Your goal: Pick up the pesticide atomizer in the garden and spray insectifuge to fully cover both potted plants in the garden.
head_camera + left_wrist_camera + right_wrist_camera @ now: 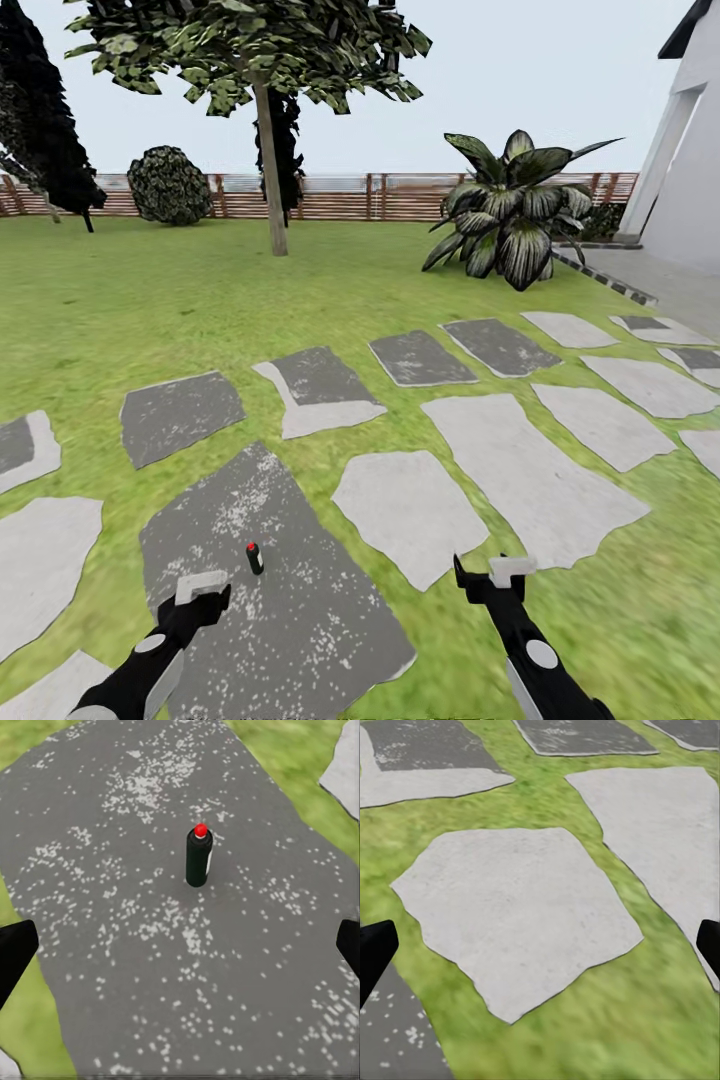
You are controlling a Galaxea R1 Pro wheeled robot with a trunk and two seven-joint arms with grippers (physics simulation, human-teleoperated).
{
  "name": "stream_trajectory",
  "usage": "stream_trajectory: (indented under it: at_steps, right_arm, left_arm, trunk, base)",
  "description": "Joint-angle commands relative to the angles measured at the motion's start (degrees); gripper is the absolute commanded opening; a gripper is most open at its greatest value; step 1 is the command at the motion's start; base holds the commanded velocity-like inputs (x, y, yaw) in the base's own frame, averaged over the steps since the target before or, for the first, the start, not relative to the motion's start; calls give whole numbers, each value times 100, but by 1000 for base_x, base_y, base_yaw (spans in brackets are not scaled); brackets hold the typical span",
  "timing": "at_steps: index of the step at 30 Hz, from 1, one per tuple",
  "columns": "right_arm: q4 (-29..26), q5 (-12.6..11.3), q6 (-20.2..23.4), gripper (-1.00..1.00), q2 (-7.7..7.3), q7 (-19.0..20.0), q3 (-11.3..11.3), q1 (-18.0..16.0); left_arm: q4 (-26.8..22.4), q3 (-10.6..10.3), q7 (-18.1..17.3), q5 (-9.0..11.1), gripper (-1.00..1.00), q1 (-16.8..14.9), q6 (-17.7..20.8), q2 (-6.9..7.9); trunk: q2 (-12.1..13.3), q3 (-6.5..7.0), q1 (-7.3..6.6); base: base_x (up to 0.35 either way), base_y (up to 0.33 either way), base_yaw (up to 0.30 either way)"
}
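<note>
Both arms hang low: left end effector [203,590] with fingers spread wide, lined up on the pesticide atomizer [254,558], upright mid-slab on the dark stepping stone [300,640]. Right end effector [490,578] waits over grass, fingers also apart, holding nothing.

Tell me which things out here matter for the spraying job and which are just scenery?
For the job:
- spray bottle, upright on the dark speckled stone
- left gripper, open, nearest it
- striped agave, one of the plants to spray

Just scenery:
- tree
- round bush
- fence
- pale stepping stones
</note>
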Motion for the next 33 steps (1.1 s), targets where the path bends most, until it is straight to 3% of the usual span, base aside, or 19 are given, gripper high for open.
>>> stream_trajectory:
  at_steps: [1, 33]
  right_arm:
    - [-4, 0, -17, 100, -2, -1, 0, -3]
    - [18, -1, -19, 100, -17, -14, -7, -3]
  left_arm:
    - [9, -6, -10, 43, 100, 1, -4, -8]
    - [16, -34, -13, 29, 100, 31, -37, -18]
  trunk:
    - [-44, -32, 22]
    - [-1327, -897, 724]
  base:
    - [0, 0, 0]
    - [0, 0, 63]
